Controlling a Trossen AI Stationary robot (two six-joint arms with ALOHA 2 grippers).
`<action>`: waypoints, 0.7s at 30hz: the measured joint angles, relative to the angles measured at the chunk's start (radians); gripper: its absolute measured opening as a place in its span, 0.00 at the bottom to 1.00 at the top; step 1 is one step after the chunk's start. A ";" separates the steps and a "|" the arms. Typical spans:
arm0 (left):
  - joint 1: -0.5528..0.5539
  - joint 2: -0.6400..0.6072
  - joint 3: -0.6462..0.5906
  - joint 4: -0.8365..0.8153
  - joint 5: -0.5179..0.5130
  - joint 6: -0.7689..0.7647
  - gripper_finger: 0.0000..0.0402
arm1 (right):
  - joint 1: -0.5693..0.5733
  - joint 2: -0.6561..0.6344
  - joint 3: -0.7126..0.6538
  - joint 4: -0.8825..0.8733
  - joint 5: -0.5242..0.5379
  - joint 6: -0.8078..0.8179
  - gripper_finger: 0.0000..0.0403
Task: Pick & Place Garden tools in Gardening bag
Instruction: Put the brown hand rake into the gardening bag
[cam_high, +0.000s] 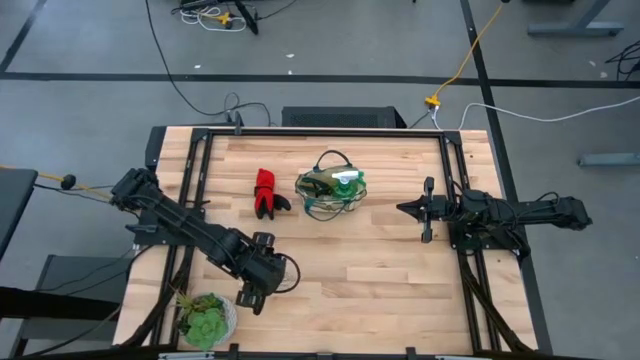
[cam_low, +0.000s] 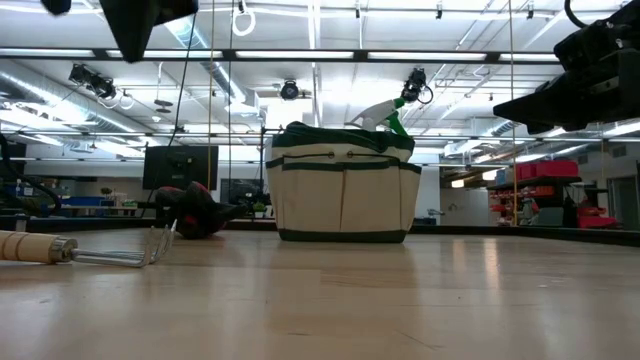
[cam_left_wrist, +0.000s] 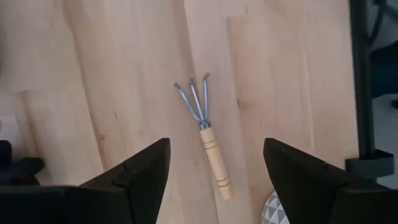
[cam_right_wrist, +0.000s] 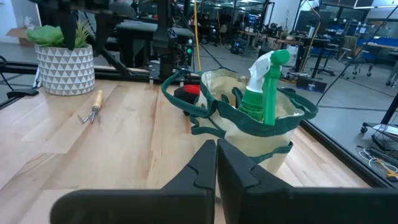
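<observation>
Your mini rake (cam_left_wrist: 204, 134) lies flat on the table (cam_high: 380, 270) at the lower left of the high view, directly under the left gripper (cam_left_wrist: 216, 171), whose fingers are spread wide with nothing between them. In the left wrist view the rake's long axis runs nearly straight away between the fingers, tines far, wooden handle near. The right gripper (cam_right_wrist: 216, 163), pressed together and empty, sits far right. The gardening bag (cam_high: 331, 191), upper centre, holds the spray bottle (cam_right_wrist: 266, 87); gloves (cam_high: 267, 192) lie just left.
</observation>
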 joint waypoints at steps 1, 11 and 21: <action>0.000 0.011 0.000 0.000 0.002 -0.001 0.67 | 0.000 0.000 0.000 0.000 0.000 0.000 0.04; 0.000 0.099 -0.001 0.000 0.002 0.005 0.67 | 0.000 0.000 0.000 0.001 0.000 0.000 0.04; -0.004 0.105 -0.146 0.067 0.030 0.007 0.67 | 0.000 0.000 0.000 0.001 0.000 0.000 0.04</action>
